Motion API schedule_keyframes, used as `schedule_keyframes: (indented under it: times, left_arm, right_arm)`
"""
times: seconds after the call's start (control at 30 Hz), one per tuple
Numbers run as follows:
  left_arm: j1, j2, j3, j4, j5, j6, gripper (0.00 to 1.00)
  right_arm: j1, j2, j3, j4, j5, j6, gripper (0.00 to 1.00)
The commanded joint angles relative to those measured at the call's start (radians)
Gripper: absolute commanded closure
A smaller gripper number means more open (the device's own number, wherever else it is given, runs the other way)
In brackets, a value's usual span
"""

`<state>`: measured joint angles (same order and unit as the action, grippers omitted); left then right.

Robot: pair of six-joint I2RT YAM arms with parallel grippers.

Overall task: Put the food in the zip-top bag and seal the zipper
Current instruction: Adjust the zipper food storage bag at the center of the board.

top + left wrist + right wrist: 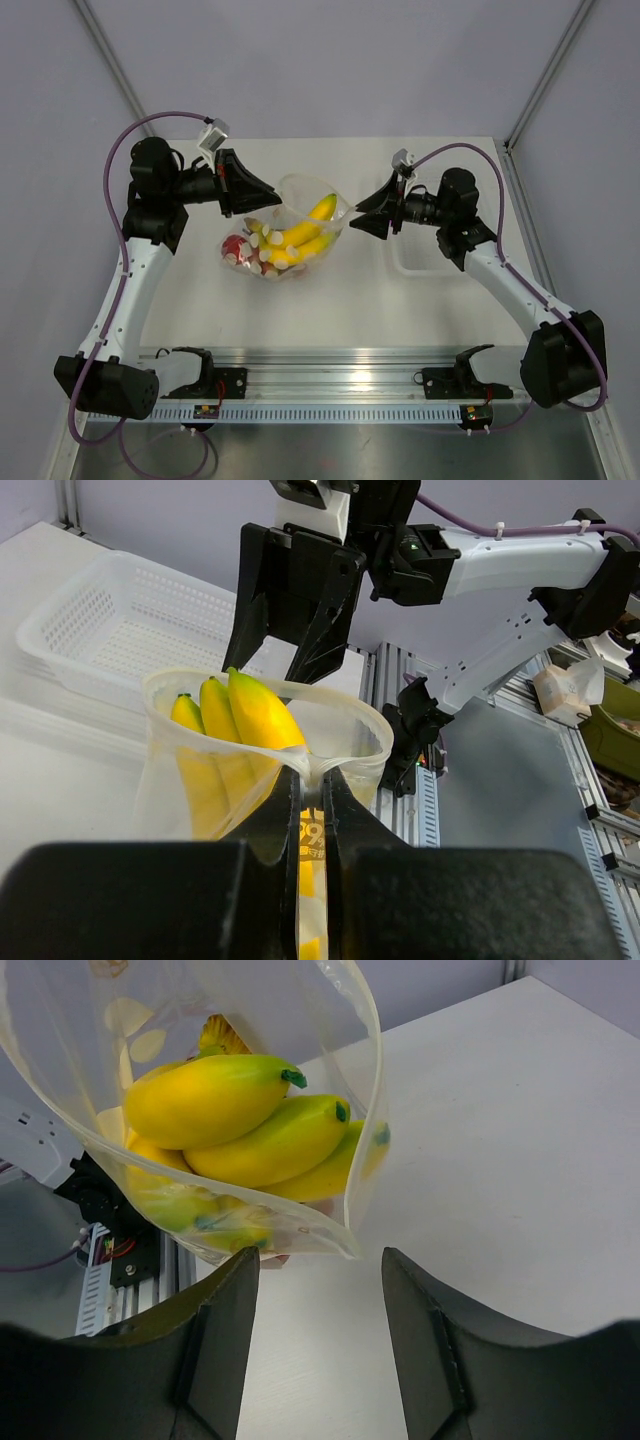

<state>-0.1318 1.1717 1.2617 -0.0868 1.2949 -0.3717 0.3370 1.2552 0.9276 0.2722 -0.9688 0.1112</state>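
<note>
The clear dotted zip-top bag (290, 200) hangs over the table's middle with its mouth wide open. Yellow bananas (305, 237) and red strawberries (237, 250) lie inside it. My left gripper (270, 198) is shut on the bag's rim (315, 770), pinching the zipper strip (200, 677) between its fingers; the bananas (250, 715) stand just behind. My right gripper (358, 215) is open, right of the bag's mouth. In the right wrist view the bag's lower corner (350, 1248) hangs just above the gap between the right gripper's (320, 1260) fingers, untouched, with the bananas (230, 1110) behind the film.
A clear rigid tray (430, 262) sits on the table under the right arm, also seen as a perforated tray (110, 620) in the left wrist view. An aluminium rail (330, 365) runs along the near edge. Grey walls close off the back and sides.
</note>
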Motion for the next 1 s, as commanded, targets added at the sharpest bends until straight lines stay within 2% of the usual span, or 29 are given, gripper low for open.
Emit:
schedule_keyframes:
  times: [0.0, 0.2, 0.4, 0.43, 0.53, 0.63, 0.67, 0.83, 0.93, 0.97]
  left_arm:
    - [0.006, -0.009, 0.054, 0.082, 0.041, -0.016, 1.0]
    - [0.006, -0.015, 0.051, 0.081, 0.06, -0.03, 1.0]
    - [0.006, -0.02, 0.047, 0.082, 0.061, -0.033, 1.0]
    - [0.006, -0.02, 0.044, 0.082, 0.06, -0.032, 1.0]
    - [0.006, -0.018, 0.041, 0.075, 0.053, -0.019, 1.0]
    - [0.006, -0.012, 0.039, 0.027, 0.04, 0.017, 1.0]
    - [0.008, -0.01, 0.039, 0.01, 0.035, 0.028, 1.0]
    - [0.046, -0.004, 0.057, -0.027, 0.001, 0.024, 1.0]
    - [0.089, -0.029, 0.039, 0.051, -0.06, -0.051, 1.0]
    - [0.089, -0.033, 0.035, 0.027, -0.104, -0.041, 1.0]
  right_arm:
    - [-0.007, 0.024, 0.054, 0.073, -0.103, 0.027, 0.41]
    - [-0.007, 0.093, 0.088, 0.191, -0.162, 0.131, 0.49]
    - [-0.007, 0.105, 0.103, 0.271, -0.143, 0.192, 0.6]
    - [-0.007, 0.104, 0.103, 0.272, -0.139, 0.199, 0.67]
    - [-0.007, 0.089, 0.099, 0.282, -0.137, 0.208, 0.77]
    - [-0.007, 0.07, 0.093, 0.285, -0.14, 0.219, 0.98]
    - [-0.007, 0.059, 0.093, 0.285, -0.14, 0.22, 1.0]
    - [-0.009, -0.025, 0.099, 0.254, -0.12, 0.22, 1.0]
    - [-0.007, -0.157, 0.103, 0.172, -0.043, 0.141, 1.0]
    - [-0.007, -0.184, 0.094, 0.159, 0.0, 0.128, 1.0]
